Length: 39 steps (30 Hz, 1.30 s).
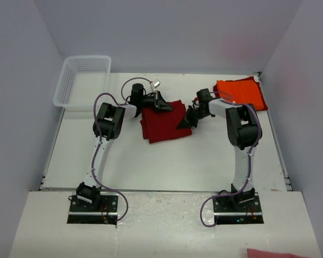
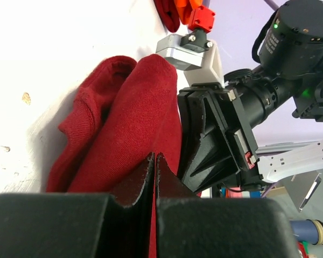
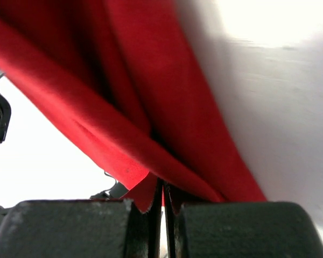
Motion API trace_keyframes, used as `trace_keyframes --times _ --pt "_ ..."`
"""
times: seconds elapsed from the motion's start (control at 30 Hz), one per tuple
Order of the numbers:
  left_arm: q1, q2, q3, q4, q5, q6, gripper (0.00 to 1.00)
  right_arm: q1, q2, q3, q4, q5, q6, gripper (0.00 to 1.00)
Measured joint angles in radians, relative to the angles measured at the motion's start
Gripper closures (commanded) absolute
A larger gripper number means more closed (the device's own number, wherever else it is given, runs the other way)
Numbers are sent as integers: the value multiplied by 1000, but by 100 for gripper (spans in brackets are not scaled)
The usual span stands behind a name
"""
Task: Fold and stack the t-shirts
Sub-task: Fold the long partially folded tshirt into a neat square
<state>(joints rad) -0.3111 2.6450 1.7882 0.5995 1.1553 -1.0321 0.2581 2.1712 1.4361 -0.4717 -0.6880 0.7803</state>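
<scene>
Left jaws: fully closed, with a fold of the crimson t-shirt point(image 1: 164, 124) pinched between the tips. In the top view the grip sits on the shirt's 12 o'clock edge.

Right jaws: fully closed, with a red hem nipped between them. The cloth drapes up and away from the tips. The grip sits at about the shirt's 3 o'clock edge.

Crimson t-shirt: bunched into soft folds between the two grips. It rests on the white surface point(image 1: 167, 164) near its centre, a little toward 12 o'clock.

Left arm point(image 1: 109, 122) and right arm point(image 1: 241, 128): both reach inward to the shirt from opposite sides.

Orange t-shirt point(image 1: 241, 92): lies flat at 2 o'clock, near the far right corner, well apart from the crimson one.

White mesh basket point(image 1: 70, 88): stands at 10 o'clock, by the far left corner.
</scene>
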Motion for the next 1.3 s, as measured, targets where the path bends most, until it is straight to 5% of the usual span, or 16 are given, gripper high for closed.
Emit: trace_keyframes --times 0.63,0.93,1.3 --pt "19 -2 -48 88 21 -33 100 -2 -101 -269 260 -52 152 100" --pt "26 -110 -248 93 12 -1 100 24 -211 -474 394 -64 168 100" --pt "27 -247 -401 -79 -11 188 100 278 -455 -649 335 135 160 100"
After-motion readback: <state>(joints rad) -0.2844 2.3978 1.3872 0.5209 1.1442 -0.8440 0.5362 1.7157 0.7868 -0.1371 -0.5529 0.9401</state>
